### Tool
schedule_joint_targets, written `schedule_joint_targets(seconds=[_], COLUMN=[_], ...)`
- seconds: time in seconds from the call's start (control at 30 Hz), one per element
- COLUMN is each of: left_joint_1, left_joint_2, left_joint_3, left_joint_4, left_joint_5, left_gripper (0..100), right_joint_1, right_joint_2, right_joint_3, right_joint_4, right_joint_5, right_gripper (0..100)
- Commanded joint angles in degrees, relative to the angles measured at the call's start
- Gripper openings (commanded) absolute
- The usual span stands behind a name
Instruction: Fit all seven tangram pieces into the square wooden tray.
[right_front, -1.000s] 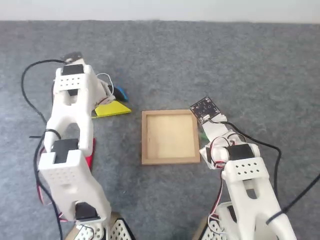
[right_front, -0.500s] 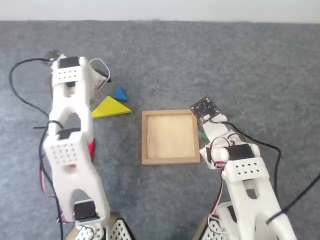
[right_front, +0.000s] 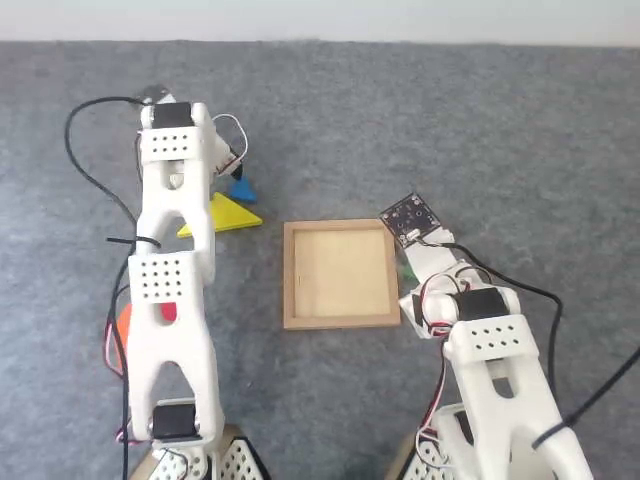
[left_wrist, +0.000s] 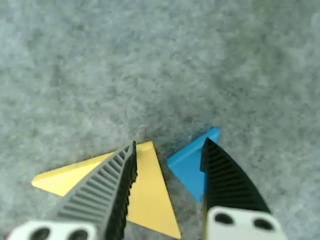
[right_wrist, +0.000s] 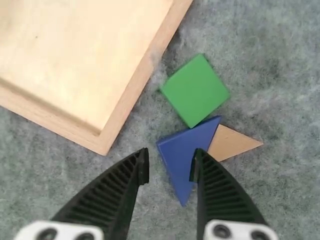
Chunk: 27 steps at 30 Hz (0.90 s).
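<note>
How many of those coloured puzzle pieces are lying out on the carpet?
7: yellow triangle and light blue triangle by the left tool; green square, dark blue triangle and tan piece beside the tray; red and orange pieces partly hidden by the left arm.

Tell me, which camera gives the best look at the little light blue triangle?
The left wrist view: the light blue triangle lies close up beside the yellow triangle, partly behind the left end effector. The high view has it small, peeking past the left arm. The right wrist view faces the tray instead.
</note>
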Motion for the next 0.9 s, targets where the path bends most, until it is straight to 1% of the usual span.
schedule_joint_targets(seconds=[0.0,0.1,0.17,0.37,0.5,0.7,0.77,0.87], left_joint_1=[-1.2,-1.8,-0.9,5.5,7.9,7.6,8.2,10.9], left_joint_2=[0.4,-0.2,-1.8,-10.4,-13.5,-14.5,-17.0,-23.7], left_joint_3=[-0.7,1.5,4.5,17.1,24.0,26.8,27.1,29.7], left_joint_4=[2.5,2.6,2.6,2.5,2.5,2.5,2.5,2.5], left_joint_5=[-2.5,-4.9,-7.6,-17.1,-22.4,-28.3,-30.4,-35.9], left_gripper=[20,20,20,20,20,20,20,20], right_joint_1=[-0.2,-0.2,-0.2,-0.2,-0.2,-0.2,-0.2,-0.2], right_joint_2=[-0.1,-0.1,-0.1,-0.1,-0.1,-0.1,-0.1,-0.1], right_joint_3=[-0.4,-0.4,-0.4,-0.4,-0.4,-0.4,-0.4,-0.4], right_joint_4=[-0.6,-0.7,-0.7,-0.7,-0.7,-0.7,-0.7,-0.7], right_joint_5=[-0.5,-0.5,-0.5,-0.5,-0.5,-0.5,-0.5,-0.5], right_gripper=[15.5,15.5,15.5,15.5,15.5,15.5,15.5,15.5])
